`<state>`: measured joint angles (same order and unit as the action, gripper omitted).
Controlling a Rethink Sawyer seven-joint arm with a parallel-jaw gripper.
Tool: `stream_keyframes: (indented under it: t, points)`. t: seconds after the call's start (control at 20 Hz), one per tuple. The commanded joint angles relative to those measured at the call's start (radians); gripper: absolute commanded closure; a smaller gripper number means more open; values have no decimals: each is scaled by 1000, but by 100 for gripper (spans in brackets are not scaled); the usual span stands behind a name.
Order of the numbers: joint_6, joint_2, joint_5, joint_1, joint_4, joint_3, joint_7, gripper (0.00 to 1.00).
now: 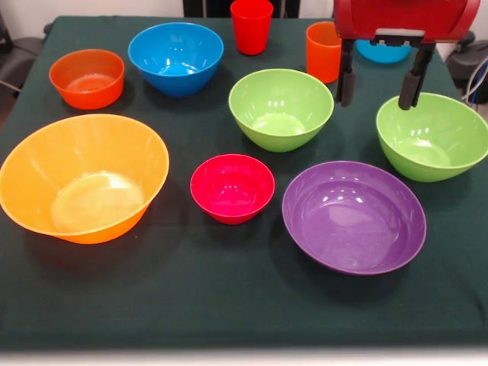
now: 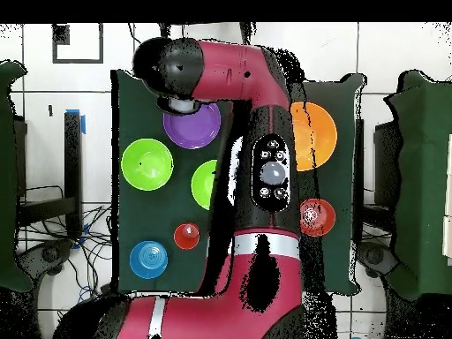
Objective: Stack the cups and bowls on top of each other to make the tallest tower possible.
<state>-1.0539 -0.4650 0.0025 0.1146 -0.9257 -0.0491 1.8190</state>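
We are seeing red and black arm reaching out across green-clothed bench. Tool is hanging with fingers parted, gripping nothing, above purple bowl. No tower is standing: big orange plastic bowl and small crimson bowl are sitting apart.
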Motion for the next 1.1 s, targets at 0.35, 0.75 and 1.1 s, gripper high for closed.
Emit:
stream_keyframes:
  t: [0.35, 0.75, 1.1]
  points:
    - [42, 35, -50, -8, -20, -105, -99, 0]
    - [57, 22, -53, -6, -43, -101, -95, 0]
    - [54, 4, -42, 0, -62, -108, -97, 0]
